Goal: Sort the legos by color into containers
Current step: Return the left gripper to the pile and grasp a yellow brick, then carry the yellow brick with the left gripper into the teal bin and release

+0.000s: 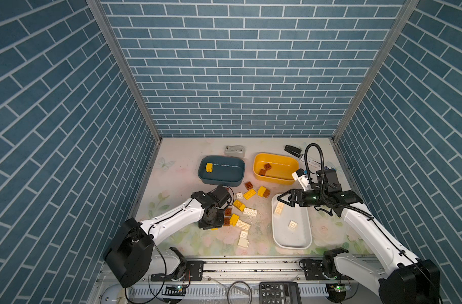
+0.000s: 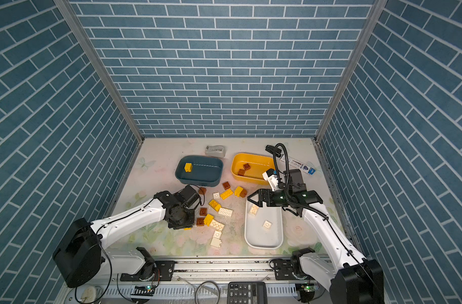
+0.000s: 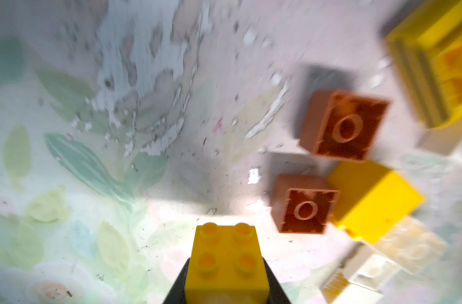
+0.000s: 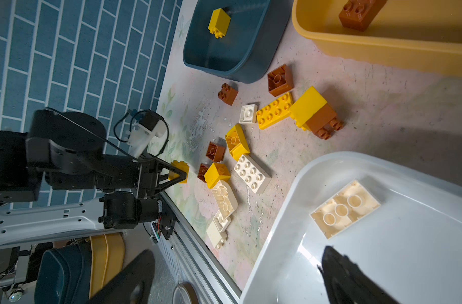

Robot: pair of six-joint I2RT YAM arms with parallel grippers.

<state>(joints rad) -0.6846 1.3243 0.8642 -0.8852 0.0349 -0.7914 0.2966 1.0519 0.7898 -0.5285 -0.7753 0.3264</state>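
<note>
Lifting comes next, by my read: the left gripper [image 4: 182, 175] is clamped on a square yellow brick [image 3: 226, 263], jaws on two opposite side walls and studs facing the wrist camera. It sits low over the table [image 1: 177, 179] at the near-left edge of the pile. In both top views the wrist hides the grip and only a yellow sliver shows beneath it. Can't tell if the brick touches the table. Two upturned brown bricks [image 3: 303, 208] sit near it but apart, and another yellow piece [image 3: 374, 200] is touching the closer one. So go straight up first with no sideways drag, or the fingers will shove them. Target looks like the dark blue tub [image 1: 224, 172], which holds one yellow lego [image 1: 209, 167]. The yellow tub [image 1: 279, 168] holds two brown ones and the white tub [image 1: 295, 237] two cream ones. The blue tub lies beyond the left wrist, toward the back wall. Clear its near rim with margin, centre over bare floor, and let go low so the brick doesn't bounce out. Keep wrist rotation gentle, since smooth plastic may pivot between the pads. The right gripper [image 1: 283, 202] is spread wide and empty, hovering over the far end of the white tub just above a cream oblong brick [image 1: 279, 209]. That is well apart from the left arm's route, so no conflict if it stays out of the middle.
</note>
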